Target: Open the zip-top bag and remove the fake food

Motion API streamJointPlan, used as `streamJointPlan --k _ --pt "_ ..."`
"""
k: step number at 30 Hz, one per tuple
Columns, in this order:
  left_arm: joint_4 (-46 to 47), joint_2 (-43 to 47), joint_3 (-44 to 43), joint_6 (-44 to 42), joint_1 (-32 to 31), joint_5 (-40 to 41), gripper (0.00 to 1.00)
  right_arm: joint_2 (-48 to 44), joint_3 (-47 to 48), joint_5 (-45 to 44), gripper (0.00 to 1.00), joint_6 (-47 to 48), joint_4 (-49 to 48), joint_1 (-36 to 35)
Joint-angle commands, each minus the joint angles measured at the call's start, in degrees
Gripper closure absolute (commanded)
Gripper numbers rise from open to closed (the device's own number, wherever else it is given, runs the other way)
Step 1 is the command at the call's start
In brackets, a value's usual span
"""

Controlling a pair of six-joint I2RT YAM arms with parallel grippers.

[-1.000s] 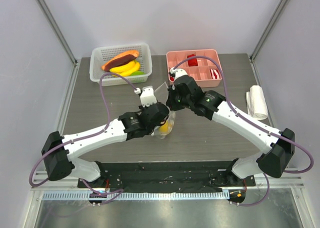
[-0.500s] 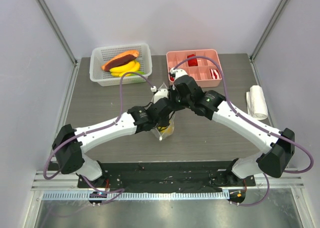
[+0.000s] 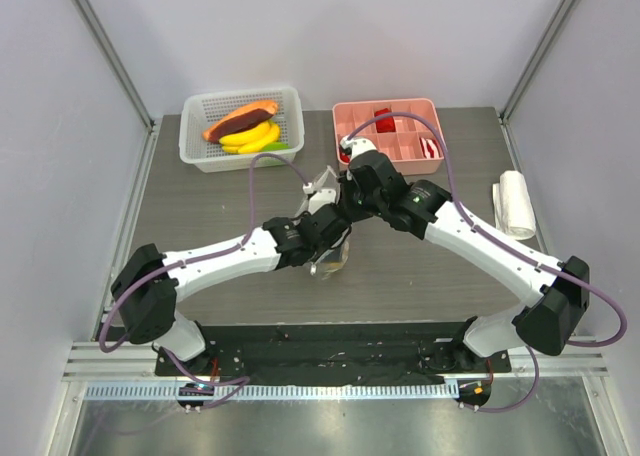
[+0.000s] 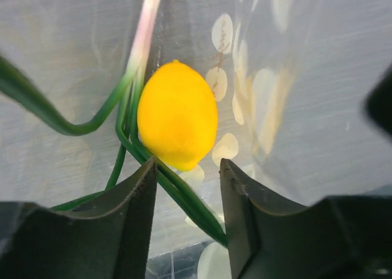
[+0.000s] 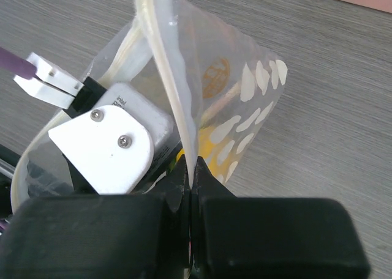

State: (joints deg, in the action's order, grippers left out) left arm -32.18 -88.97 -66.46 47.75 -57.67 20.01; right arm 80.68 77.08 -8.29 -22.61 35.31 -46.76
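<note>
Inside zip-top bag (image 5: 245,89) | left gripper (image 4: 188,164) part-open, empty, lemon (image 4: 177,111) beyond | right gripper (image 5: 191,178) pinching rim | green strip (image 4: 37,109) unclear

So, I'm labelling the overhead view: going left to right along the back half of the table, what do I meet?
White perforated basket holding the fake food → pink divided tray → white rolled cloth.

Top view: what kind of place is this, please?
Probably a robot test cell: plain white walls enclose a grey table, two arms are bolted at its near edge, and the basket holds toy food.
</note>
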Motion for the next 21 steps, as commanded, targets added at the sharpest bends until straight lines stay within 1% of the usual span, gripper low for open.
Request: streamJointPlan --k 1,8,10,12,17,21 --pt "3.09 -0.5 3.17 1.3 0.89 -1.55 0.52 -0.79 0.62 0.91 0.99 0.11 -3.05 -0.7" --pt "5.63 -3.58 4.05 0.94 1.59 -1.38 0.53 -0.62 -0.7 0.65 0.99 0.37 -3.23 -0.7" --pt "6.25 -4.02 4.32 0.6 1.68 -1.2 0.5 -0.44 -1.05 0.73 0.99 0.38 -3.23 -0.61" --pt "7.13 -4.37 4.67 0.24 1.86 -1.55 0.45 -0.35 -1.23 1.0 0.99 0.38 -3.32 -0.7" --pt "8.62 -4.99 6.6 0.42 2.12 -1.64 0.41 -0.27 -2.28 0.82 0.99 0.37 -4.02 -0.7" --pt "15.03 -3.67 10.2 -0.72 2.12 -1.73 0.39 -0.44 -3.95 0.56 0.99 0.37 -5.69 -0.7"
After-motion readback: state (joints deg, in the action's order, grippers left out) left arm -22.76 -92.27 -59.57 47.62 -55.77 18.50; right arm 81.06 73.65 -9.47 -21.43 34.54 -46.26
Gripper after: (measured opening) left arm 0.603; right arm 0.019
